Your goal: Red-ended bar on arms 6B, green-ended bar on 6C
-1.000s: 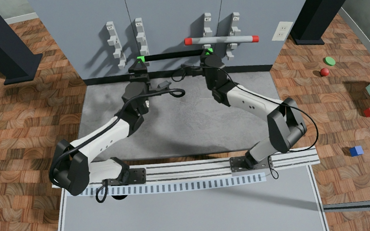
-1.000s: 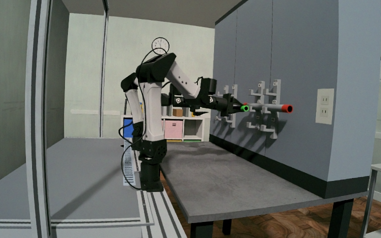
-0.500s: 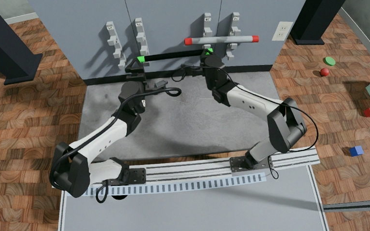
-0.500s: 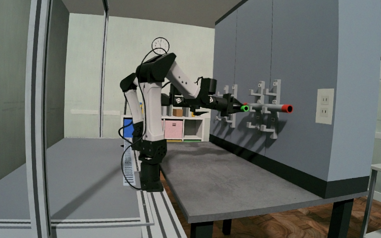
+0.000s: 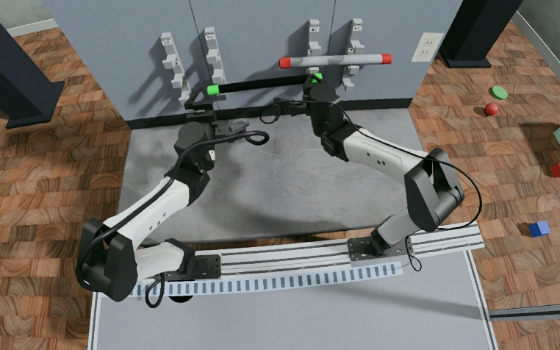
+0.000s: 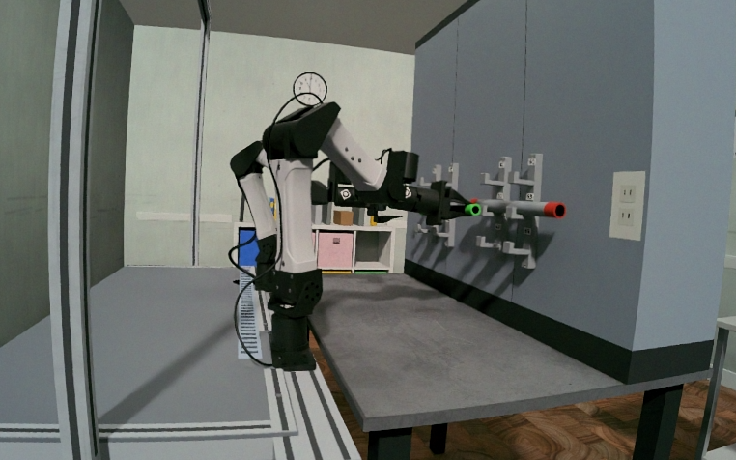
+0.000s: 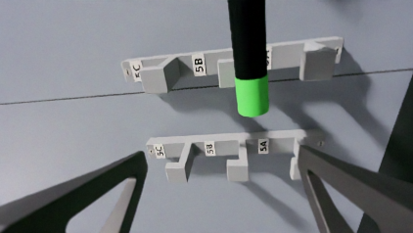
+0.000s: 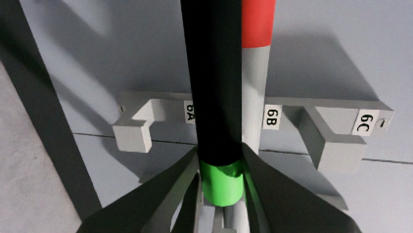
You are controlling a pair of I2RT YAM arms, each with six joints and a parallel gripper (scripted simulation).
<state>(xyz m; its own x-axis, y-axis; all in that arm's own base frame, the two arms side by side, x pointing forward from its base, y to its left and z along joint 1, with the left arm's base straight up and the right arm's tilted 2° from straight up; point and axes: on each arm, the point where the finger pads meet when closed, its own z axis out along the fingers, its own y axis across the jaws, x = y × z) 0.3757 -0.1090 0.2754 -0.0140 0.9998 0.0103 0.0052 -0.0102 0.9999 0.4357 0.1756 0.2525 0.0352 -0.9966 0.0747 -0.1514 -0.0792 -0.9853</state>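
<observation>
On 6B, the red-ended bar [image 5: 336, 60] [image 6: 530, 207] [image 8: 253, 88] rests. Step 2 is in hand: the right claw [image 5: 312, 80] [image 6: 471, 209] [image 8: 220, 152] pinches the green-ended bar [image 5: 262, 84] [image 6: 472, 209] [image 7: 250, 49] [image 8: 215, 88] out front; the left claw [image 5: 198, 98] [image 7: 218, 156] is spread. Next, the bar should go up and right to 6C.

A black bar with a green end [image 7: 252, 97] extends down from the top of the frame, in front of a rack rail [image 7: 284, 54] on a gray-blue wall [image 7: 59, 44]. A second rail [image 7: 222, 139] runs below the bar's tip, its labels reading 5C, 5B and 5A. The left gripper [image 7: 218, 156] spreads its fingers wide, apart from the bar.
</observation>
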